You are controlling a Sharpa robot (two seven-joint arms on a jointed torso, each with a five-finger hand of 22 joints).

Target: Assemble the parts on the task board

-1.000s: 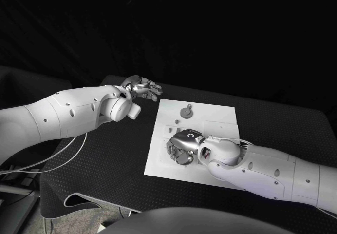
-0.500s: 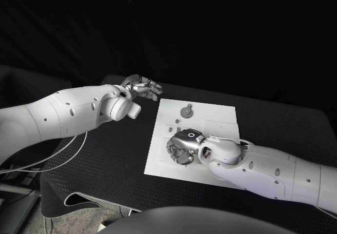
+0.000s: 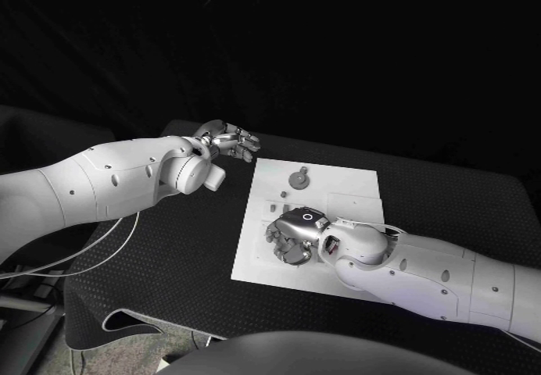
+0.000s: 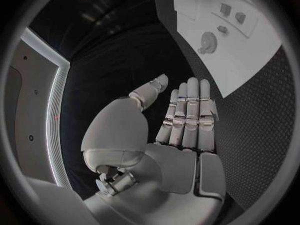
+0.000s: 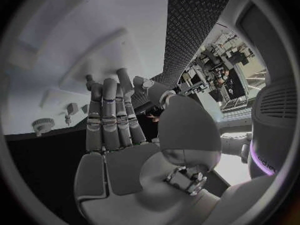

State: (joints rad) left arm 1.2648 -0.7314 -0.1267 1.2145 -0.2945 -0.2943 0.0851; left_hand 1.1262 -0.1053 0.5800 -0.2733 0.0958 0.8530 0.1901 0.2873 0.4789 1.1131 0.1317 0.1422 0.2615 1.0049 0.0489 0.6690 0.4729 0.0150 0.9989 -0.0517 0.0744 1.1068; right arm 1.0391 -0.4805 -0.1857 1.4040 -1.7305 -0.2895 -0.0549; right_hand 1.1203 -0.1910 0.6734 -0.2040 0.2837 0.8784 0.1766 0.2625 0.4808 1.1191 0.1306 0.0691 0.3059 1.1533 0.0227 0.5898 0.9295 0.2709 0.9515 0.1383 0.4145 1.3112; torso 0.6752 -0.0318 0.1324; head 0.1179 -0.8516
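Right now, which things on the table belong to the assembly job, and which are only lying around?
Part of the job:
- task board
- round part standing at the board's far end
- small parts beside the right hand
- right hand, over the board
- left hand, off the board

Only lying around:
- nothing else on the black table

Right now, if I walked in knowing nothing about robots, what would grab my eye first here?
Probably the white task board glowing in the middle of the black table, with the right hand reaching down over its near half. Next, the left hand, raised off the board's far left corner, fingers straight and holding nothing. A small round part stands on the board's far end.
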